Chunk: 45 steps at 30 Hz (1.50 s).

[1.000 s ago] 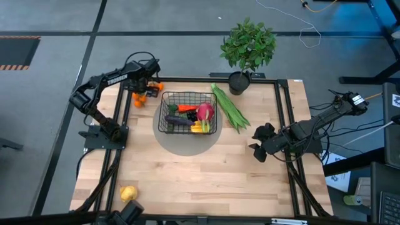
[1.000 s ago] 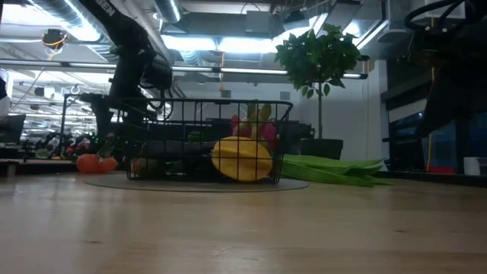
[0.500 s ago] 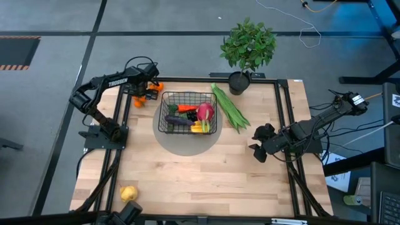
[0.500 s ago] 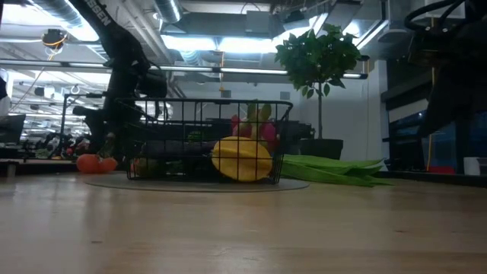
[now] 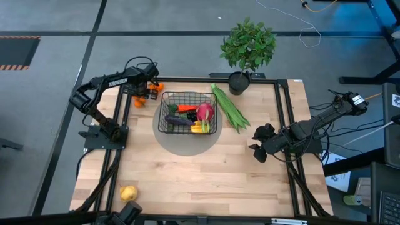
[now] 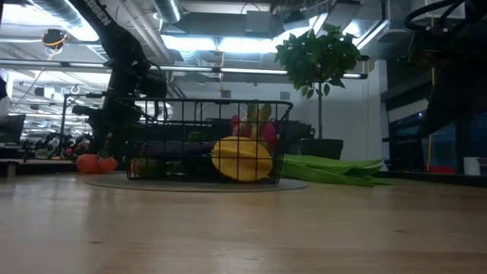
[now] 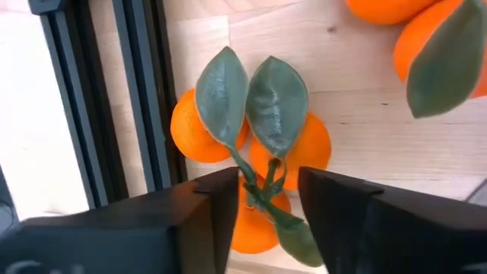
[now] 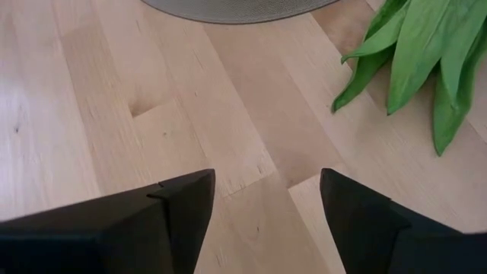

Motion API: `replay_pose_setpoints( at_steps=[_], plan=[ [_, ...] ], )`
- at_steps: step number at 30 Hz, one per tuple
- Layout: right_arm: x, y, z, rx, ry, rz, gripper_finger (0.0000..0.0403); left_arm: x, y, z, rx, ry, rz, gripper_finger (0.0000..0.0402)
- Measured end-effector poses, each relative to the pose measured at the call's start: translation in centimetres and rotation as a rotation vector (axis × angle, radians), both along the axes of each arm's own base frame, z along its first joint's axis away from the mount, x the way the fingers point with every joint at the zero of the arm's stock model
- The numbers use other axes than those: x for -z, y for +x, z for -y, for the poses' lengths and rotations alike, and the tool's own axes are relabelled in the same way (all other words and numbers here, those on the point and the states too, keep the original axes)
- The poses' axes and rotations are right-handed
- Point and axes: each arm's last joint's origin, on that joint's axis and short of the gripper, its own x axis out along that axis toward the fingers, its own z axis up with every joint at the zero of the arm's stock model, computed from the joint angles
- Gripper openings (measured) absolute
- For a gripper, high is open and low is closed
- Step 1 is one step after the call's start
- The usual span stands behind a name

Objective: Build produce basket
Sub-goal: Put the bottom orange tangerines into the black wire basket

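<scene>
Straddling the leafy stem of the small oranges (image 7: 251, 144), the left gripper (image 7: 262, 199) has its fingers apart. Beyond it sits the basket (image 5: 188, 112). The right gripper (image 8: 266, 198) waits parted.

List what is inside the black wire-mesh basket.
The black wire-mesh basket holds a pink dragon fruit, an orange carrot, a purple eggplant and a yellow fruit. Anything beneath these is covered, and the darker pieces cannot be identified.

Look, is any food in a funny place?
Yes. One yellow fruit lies alone near the table's front left corner, far from the basket. The long green pods and small oranges are outside the basket too.
</scene>
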Motion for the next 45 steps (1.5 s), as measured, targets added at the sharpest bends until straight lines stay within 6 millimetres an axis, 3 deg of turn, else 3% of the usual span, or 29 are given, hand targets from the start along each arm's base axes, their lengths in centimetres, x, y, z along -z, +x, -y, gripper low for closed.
replay_pose_setpoints(
  at_steps=[7, 12, 17, 21, 25, 32, 37, 45],
  plan=[
    [0.0, 0.0, 0.0, -0.001, -0.001, 0.0, 0.0227, 0.0, 0.0, 0.3, 0.043, -0.025, -0.035, 0.0015],
    [0.0, 0.0, 0.0, -0.002, -0.002, 0.0, 0.0227, -0.3, 0.5, 1.0, 0.111, -0.035, -0.043, 0.0005],
    [0.0, 0.0, 0.0, -0.002, -0.002, 0.0, 0.0227, -2.5, 0.8, 2.2, 0.16, 0.033, -0.018, 0.0003],
    [0.0, 0.0, 0.0, -0.002, -0.002, 0.0, 0.0227, -6.3, 0.9, 2.7, 0.167, 0.188, 0.029, 0.0002],
    [0.0, 0.0, 0.0, 0.002, 0.001, 0.001, 0.0227, -10.8, 1.3, 4.1, 0.22, 0.366, 0.191, 0.0001],
    [0.0, 0.0, 0.0, 0.003, 0.002, 0.002, 0.0227, -16.0, 3.8, 8.4, 0.688, 0.521, 0.655, 0.0001],
    [0.0, 0.0, 0.0, 0.004, 0.003, 0.004, 0.0227, -16.7, 6.3, 12.0, 1.004, 0.512, 0.769, 0.0002],
    [-0.2, 0.2, -0.1, 0.004, 0.017, 0.028, 0.0227, -16.2, 8.1, 14.0, 1.061, 0.619, 0.613, 0.0064]
  ],
)
